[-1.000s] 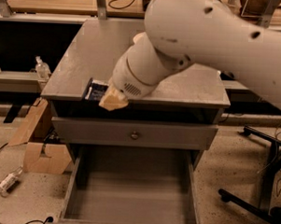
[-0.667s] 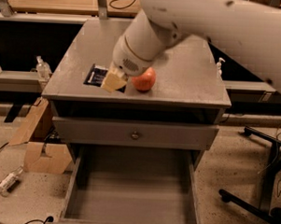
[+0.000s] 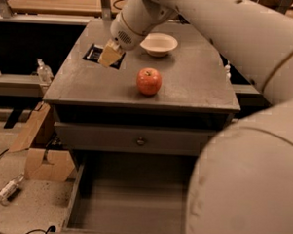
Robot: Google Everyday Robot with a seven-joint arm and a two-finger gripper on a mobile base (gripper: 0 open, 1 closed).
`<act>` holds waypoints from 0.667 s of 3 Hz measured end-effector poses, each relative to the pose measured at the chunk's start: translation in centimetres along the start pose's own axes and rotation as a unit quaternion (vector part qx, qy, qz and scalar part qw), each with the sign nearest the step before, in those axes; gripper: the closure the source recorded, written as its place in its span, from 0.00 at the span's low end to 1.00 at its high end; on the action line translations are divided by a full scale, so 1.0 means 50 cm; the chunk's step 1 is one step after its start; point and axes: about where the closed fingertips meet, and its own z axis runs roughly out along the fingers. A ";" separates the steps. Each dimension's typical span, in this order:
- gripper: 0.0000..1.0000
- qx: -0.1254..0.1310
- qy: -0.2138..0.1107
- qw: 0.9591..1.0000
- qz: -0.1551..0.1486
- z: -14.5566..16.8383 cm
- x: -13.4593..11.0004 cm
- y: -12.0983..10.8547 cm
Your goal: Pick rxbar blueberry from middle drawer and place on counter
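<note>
My gripper (image 3: pixel 109 56) hangs over the left rear of the counter (image 3: pixel 196 87), its tan fingers shut on the rxbar blueberry (image 3: pixel 94 53). The bar is a flat dark navy packet with pale lettering. It is over the counter top, and I cannot tell whether it touches. The middle drawer (image 3: pixel 128 206) stands pulled open below the counter, with its grey floor bare. My arm fills the right side of the view and hides the drawer's right part.
A red apple (image 3: pixel 149 81) stands at the counter's front middle. A white bowl (image 3: pixel 159 44) sits at the rear. A closed drawer panel with a knob (image 3: pixel 140 140) is under the counter. A cardboard box (image 3: pixel 42 156) and a bottle (image 3: pixel 9 188) lie on the floor to the left.
The gripper has carried the bar from the counter's front left edge up and back over the left rear of the counter. The apple and the bowl have come into view.
</note>
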 end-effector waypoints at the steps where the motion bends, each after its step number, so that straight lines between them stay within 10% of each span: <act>1: 1.00 0.021 -0.047 0.999 0.000 0.023 -0.091 -0.108; 2: 1.00 0.028 -0.074 0.997 0.002 0.065 -0.146 -0.158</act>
